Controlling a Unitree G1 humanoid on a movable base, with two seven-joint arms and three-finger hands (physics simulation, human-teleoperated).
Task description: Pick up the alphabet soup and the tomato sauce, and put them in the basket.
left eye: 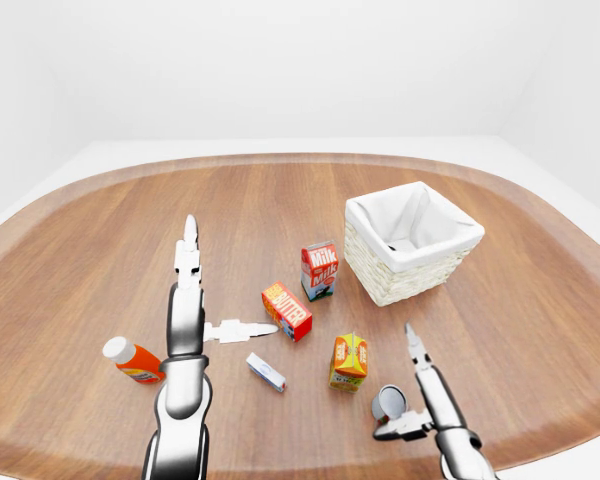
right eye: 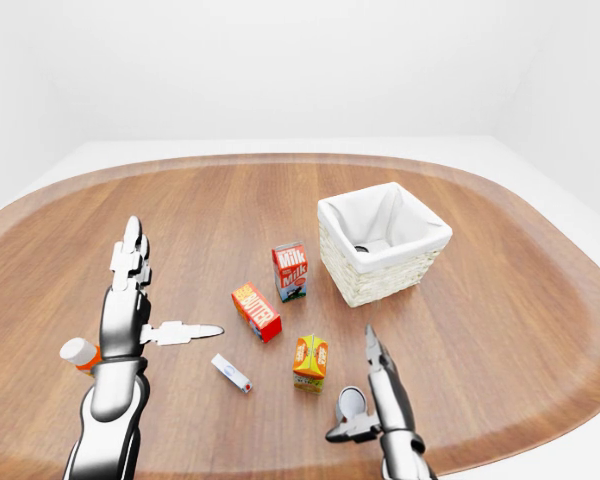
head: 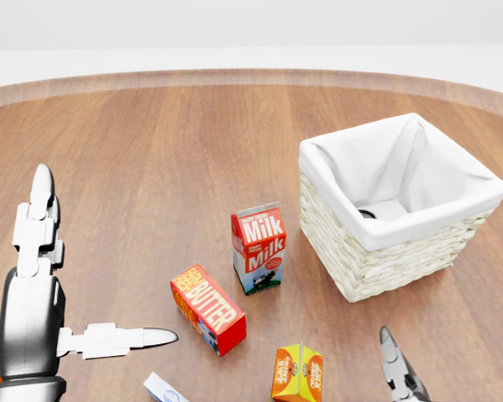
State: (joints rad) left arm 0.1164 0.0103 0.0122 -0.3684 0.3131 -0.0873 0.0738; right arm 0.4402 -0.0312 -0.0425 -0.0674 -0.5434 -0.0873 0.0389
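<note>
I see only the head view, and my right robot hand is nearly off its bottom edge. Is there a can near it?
Observer: Yes. In the left-eye view a grey can lies on its side just left of the right robot hand, which is open, not closed round it.
Operator: Soup or sauce?
Observer: I cannot tell. Only its round end shows, not a label.
Operator: Anything by my left robot hand?
Observer: An orange bottle with a white cap lies to the left of the left robot hand, apart from it.
</note>
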